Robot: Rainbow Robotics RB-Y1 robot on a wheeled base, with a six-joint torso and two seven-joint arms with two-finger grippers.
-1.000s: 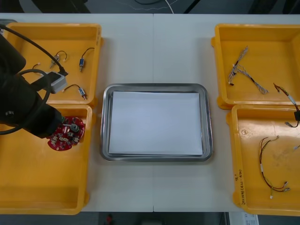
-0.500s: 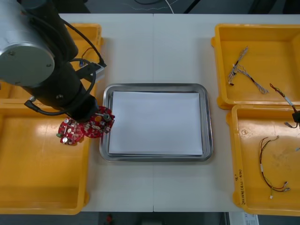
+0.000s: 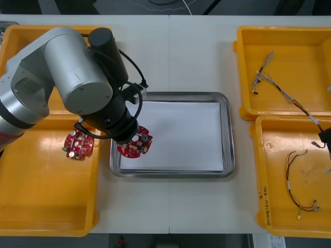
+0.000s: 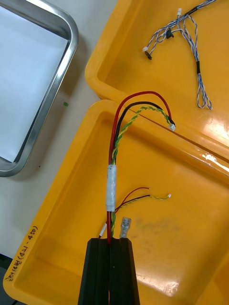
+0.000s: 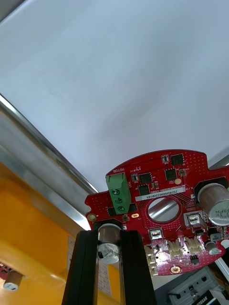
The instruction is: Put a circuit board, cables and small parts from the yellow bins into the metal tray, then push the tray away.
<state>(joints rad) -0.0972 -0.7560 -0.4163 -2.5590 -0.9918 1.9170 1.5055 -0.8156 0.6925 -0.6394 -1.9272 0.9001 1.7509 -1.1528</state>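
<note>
- Red round circuit board (image 3: 137, 146) is held in the left jaws over the near-left corner of the shiny metal tray with white inside (image 3: 170, 174); we can't tell if it touches the white surface.
- In the left wrist view we see the black fingers (image 5: 82, 271) narrow, pinching a silver cylindrical part (image 5: 109, 239) that stands on that board, just beside a green terminal block (image 5: 119, 193).
- Second red round board (image 3: 77, 145) lies in the near-left yellow plastic bin (image 3: 46, 196), beside the left arm (image 3: 77, 77).
- Right jaws are at the right edge of the light counter (image 3: 170, 57), over the near-right yellow bin (image 3: 274, 155). They are closed together on a red, black and yellow-green cable bundle (image 4: 114, 157), which runs out from the fingertips.
- Twisted blue and white cable (image 3: 269, 77) lies in the far-right yellow bin (image 3: 305, 46).
- Thin red and black cable (image 3: 295, 188) lies on the near-right bin's floor.
</note>
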